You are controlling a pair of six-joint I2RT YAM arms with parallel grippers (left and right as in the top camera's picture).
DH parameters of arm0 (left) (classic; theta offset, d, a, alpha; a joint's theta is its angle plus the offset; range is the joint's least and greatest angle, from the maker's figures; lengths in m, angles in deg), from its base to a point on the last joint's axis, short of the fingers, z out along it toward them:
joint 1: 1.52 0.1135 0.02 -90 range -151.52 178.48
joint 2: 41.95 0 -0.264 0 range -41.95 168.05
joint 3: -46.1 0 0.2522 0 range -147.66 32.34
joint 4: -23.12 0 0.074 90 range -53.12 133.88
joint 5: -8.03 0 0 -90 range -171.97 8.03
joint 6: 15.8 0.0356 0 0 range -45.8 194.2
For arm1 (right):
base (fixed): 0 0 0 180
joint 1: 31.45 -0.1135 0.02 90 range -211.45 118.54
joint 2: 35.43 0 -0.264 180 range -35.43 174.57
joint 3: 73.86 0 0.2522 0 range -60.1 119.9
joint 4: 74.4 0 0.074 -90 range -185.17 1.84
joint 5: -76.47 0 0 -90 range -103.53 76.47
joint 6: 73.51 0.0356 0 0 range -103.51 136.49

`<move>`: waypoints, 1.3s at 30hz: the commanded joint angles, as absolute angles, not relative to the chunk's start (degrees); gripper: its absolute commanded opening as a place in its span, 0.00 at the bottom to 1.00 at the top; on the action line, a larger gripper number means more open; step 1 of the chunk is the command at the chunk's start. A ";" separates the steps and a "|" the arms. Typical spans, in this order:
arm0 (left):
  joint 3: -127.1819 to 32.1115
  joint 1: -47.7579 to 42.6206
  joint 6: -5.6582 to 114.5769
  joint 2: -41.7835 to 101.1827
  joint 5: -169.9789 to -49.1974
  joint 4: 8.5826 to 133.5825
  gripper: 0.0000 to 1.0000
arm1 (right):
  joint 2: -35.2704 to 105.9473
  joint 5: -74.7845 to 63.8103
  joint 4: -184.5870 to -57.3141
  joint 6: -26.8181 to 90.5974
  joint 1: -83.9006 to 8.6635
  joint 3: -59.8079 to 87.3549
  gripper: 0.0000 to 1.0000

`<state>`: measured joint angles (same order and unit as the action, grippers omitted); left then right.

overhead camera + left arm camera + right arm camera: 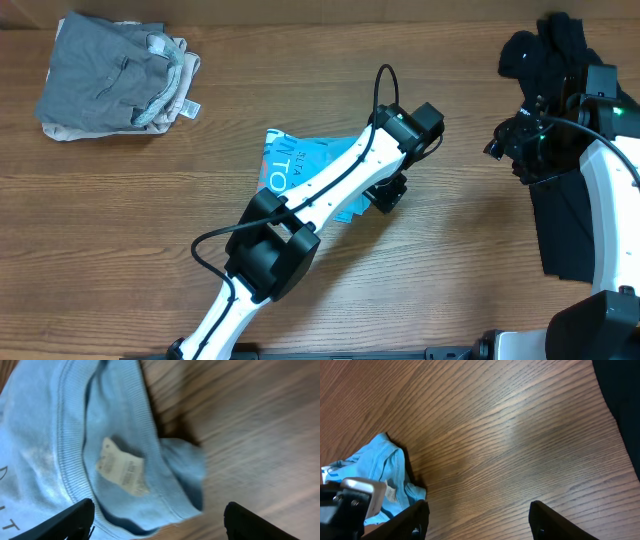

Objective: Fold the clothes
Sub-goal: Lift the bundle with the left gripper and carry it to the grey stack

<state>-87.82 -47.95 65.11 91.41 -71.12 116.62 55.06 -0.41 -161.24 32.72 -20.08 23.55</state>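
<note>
Wide-open empty left gripper (159,519) over the collar (70,452) of the blue T-shirt (30,430); right gripper (477,520) at 3 o'clock, open, empty too. Soft, floppy, light: probably pinch the collar rib.

Left arm (310,195) extended; left gripper (159,507) fingers wide apart; right gripper (477,506) fingers apart.

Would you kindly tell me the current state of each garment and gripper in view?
blue T-shirt: bunched up, not neatly folded, neck label showing.
grey garments: bundled together in a loose pile.
black garment: partly spread out, not folded.
left gripper: open, over the T-shirt's collar, holding nothing.
right gripper: open, empty, over bare table.
</note>
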 commanded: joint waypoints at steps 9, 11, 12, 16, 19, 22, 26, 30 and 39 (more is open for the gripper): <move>-87.82 -47.34 61.75 100.83 -65.98 120.07 0.82 | 54.58 0.32 -160.44 32.11 -20.03 24.41 0.69; -87.80 -46.97 61.70 101.20 -65.22 120.21 0.82 | 54.58 0.32 -160.48 32.09 -20.06 24.41 0.69; -87.64 -46.51 61.70 101.20 -64.67 119.94 0.82 | 54.58 0.32 -160.48 32.09 -20.08 24.41 0.69; -86.46 -44.65 60.85 101.20 -62.27 117.76 0.77 | 54.58 0.32 -160.46 32.09 -20.08 24.41 0.71; -83.97 -43.69 60.94 101.20 -62.46 115.44 0.69 | 54.58 0.32 -160.44 32.09 -20.08 24.41 0.72; -79.99 -43.06 61.11 101.20 -62.44 112.51 0.73 | 54.58 0.32 -160.26 32.09 -20.08 24.41 0.72; -73.04 -42.49 61.11 101.20 -61.87 106.59 0.52 | 54.58 0.32 -159.87 32.09 -20.08 24.41 0.72; -71.62 -41.77 61.07 101.20 -61.85 104.49 0.04 | 54.58 0.32 -159.39 32.09 -20.08 24.41 0.72; -75.58 -37.05 60.81 100.51 -53.35 109.52 0.04 | 54.58 0.32 -159.43 31.41 -20.08 24.41 0.72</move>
